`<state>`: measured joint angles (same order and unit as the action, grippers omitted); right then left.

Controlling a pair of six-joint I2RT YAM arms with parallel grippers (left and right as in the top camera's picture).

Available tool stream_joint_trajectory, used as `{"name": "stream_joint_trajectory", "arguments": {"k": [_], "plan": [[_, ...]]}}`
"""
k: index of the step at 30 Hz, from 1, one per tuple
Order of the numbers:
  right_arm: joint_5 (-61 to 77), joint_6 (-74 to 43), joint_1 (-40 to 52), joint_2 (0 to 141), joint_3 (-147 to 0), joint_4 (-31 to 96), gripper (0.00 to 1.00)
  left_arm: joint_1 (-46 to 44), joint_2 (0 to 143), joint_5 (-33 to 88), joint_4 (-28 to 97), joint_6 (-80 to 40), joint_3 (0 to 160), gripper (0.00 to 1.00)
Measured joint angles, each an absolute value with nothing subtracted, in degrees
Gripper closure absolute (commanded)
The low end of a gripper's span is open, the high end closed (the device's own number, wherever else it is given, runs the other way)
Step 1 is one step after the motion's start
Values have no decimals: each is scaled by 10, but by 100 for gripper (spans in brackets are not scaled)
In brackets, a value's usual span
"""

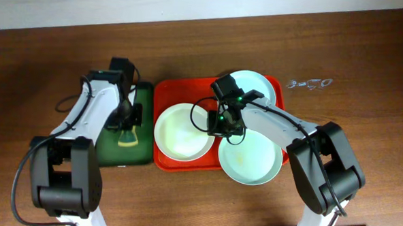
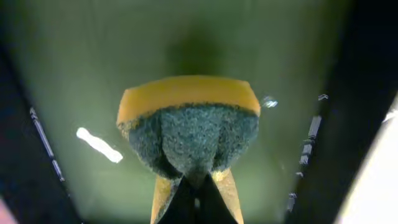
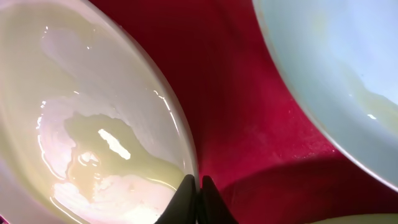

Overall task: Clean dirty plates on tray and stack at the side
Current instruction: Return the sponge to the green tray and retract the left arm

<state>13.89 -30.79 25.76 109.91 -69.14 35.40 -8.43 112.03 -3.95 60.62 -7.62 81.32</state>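
The red tray (image 1: 162,98) holds three plates. The white plate (image 1: 180,134) lies at its left, one mint plate (image 1: 257,85) at the back and another mint plate (image 1: 252,161) at the front right. My right gripper (image 1: 214,124) is shut just beside the white plate's right rim (image 3: 198,186). In the right wrist view the white plate (image 3: 81,124) shows yellowish smears, with red tray (image 3: 242,106) and a mint plate (image 3: 348,68) beside it. My left gripper (image 1: 128,125) is shut on a yellow and green sponge (image 2: 189,127) over the dark green tray (image 1: 111,150).
The dark green tray (image 2: 81,68) sits just left of the red tray. A small clear object (image 1: 310,84) lies on the wooden table to the right of the tray. Both arm bases stand near the front edge.
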Motion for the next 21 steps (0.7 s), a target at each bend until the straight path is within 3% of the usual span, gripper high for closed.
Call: {"name": "stream_joint_trajectory", "arguments": {"k": [1,2,3,6,7,9,12,13,18,21], "plan": [[139,-308,258,1099,-691,354,96,-84,1120,-43,597,-77,799,60],[139,-308,258,1099,-691,354,96,-84,1120,-46,594,-78,789,44],[139,-308,258,1099,-691,354,95,-84,1120,-48,595,-79,787,38],[141,-307,258,1099,-691,354,75,-82,1120,-50,615,-92,803,31],[143,-307,258,1099,-691,352,73,-78,1119,-50,634,-101,829,31],[145,-305,258,1099,-691,353,71,-65,1106,-45,657,-110,881,27],[145,-304,258,1099,-691,352,70,-17,1032,-15,677,-120,972,5],[145,-304,258,1099,-691,352,70,7,997,1,677,-124,994,2],[140,-304,258,1099,-691,344,70,98,904,29,685,-143,1009,1],[140,-304,259,1099,-690,339,70,101,905,33,699,-144,1009,1]]}}
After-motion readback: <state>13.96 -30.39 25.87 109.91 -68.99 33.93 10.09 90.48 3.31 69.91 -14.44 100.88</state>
